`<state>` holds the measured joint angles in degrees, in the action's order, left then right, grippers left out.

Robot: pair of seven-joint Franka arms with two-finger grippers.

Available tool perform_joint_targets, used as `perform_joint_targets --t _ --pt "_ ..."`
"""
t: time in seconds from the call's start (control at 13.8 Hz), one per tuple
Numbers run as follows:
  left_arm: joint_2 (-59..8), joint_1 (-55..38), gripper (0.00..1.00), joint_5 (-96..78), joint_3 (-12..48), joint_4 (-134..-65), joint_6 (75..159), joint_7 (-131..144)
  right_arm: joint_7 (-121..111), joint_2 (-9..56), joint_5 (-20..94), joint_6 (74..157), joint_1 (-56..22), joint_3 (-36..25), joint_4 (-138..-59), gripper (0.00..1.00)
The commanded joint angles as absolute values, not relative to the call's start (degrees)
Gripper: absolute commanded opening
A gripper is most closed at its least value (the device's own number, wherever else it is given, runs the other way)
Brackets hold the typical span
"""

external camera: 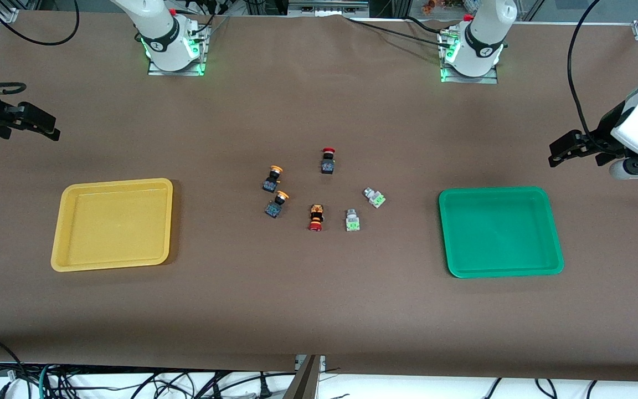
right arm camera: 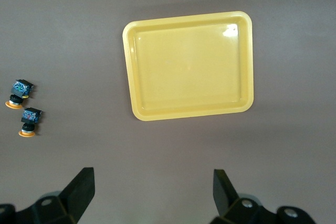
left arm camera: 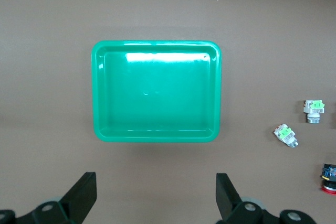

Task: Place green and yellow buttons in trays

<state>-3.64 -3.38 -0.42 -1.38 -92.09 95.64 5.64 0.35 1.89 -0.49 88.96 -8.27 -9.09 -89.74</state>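
Observation:
Two yellow-capped buttons point(external camera: 272, 178) point(external camera: 277, 204) and two green-faced buttons point(external camera: 374, 197) point(external camera: 353, 220) lie on the mat at mid-table. The yellow tray point(external camera: 114, 184) lies empty toward the right arm's end, the green tray point(external camera: 496, 191) empty toward the left arm's end. My left gripper point(external camera: 561, 151) hangs open and empty over bare mat beside the green tray point(left arm camera: 156, 45); its view shows both green buttons point(left arm camera: 314, 111) point(left arm camera: 286, 135). My right gripper point(external camera: 46, 126) hangs open and empty over bare mat beside the yellow tray point(right arm camera: 189, 20); its view shows both yellow buttons point(right arm camera: 20, 93) point(right arm camera: 29, 120).
A red-capped black switch point(external camera: 328, 160) stands farther from the front camera than the other buttons. A red-capped switch with an orange body point(external camera: 315, 217) lies between the yellow and green pairs. Brown mat covers the table; cables hang below its front edge.

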Motion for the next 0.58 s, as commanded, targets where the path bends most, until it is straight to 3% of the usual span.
perform_joint_targets --t 0.0,0.51 --pt "-4.31 -3.25 1.00 0.97 -1.14 -90.18 94.31 5.89 2.28 2.55 -0.79 88.24 -8.09 -8.70 -88.24 1.00" --pt "-4.39 -3.25 1.00 1.05 -1.14 -89.56 93.60 5.89 1.67 3.42 -0.88 88.59 -8.53 -8.61 -87.89 1.00"
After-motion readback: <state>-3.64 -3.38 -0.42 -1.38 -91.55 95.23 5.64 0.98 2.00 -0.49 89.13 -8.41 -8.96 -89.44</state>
